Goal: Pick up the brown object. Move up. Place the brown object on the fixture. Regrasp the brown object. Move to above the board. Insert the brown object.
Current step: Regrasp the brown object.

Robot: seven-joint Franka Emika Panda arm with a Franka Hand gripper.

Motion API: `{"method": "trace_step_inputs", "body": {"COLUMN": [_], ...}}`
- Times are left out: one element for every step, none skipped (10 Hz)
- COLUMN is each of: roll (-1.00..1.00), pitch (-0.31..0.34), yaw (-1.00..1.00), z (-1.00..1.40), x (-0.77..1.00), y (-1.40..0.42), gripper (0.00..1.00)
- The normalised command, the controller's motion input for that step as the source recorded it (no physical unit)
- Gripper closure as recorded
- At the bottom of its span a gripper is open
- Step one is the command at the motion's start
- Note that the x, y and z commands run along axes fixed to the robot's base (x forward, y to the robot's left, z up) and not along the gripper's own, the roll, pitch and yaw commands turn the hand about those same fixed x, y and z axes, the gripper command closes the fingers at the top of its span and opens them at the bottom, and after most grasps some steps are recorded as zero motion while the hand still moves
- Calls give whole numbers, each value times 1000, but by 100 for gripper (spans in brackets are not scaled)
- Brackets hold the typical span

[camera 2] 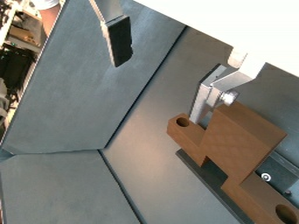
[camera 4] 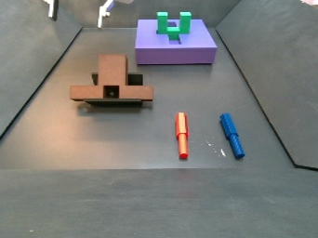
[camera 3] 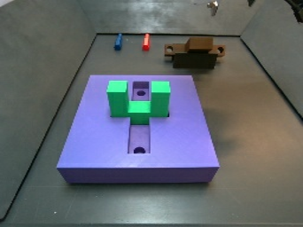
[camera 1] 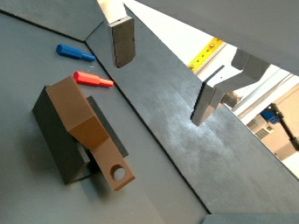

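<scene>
The brown object point(camera 3: 197, 46) point(camera 4: 113, 78) is a wood-coloured cross-shaped block with round holes in its arms, resting across the dark fixture point(camera 3: 192, 61) point(camera 4: 97, 103). In both wrist views the brown object point(camera 1: 86, 118) point(camera 2: 242, 142) lies on the fixture point(camera 1: 48, 128) point(camera 2: 212, 178), off to one side of the fingers and lower down. My gripper point(camera 1: 165, 73) point(camera 2: 162, 72) is open with nothing between its fingers, raised above the floor beside the block. In the side views only its fingertips point(camera 3: 213, 7) point(camera 4: 106, 11) reach into the picture's upper edge. The purple board point(camera 3: 97, 133) point(camera 4: 196, 48) lies apart from them.
A green U-shaped block point(camera 3: 138, 98) point(camera 4: 173, 25) stands on the board over its slot. A red peg point(camera 4: 181, 135) point(camera 3: 145, 41) point(camera 1: 93, 80) and a blue peg point(camera 4: 231, 135) point(camera 3: 117, 41) point(camera 1: 76, 52) lie on the grey floor near the fixture. Grey walls ring the floor.
</scene>
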Motion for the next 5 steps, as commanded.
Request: {"method": "trace_step_inputs", "body": {"roll": [169, 140, 6, -23, -103], "pitch": [991, 1000, 1000, 1000, 309], "yaw": [-217, 0, 77, 74, 0], "z": [-66, 6, 0, 0, -109], "x": [229, 311, 317, 377, 226], "y": [-23, -117, -9, -74, 0], "gripper": [0, 0, 0, 0, 0]}}
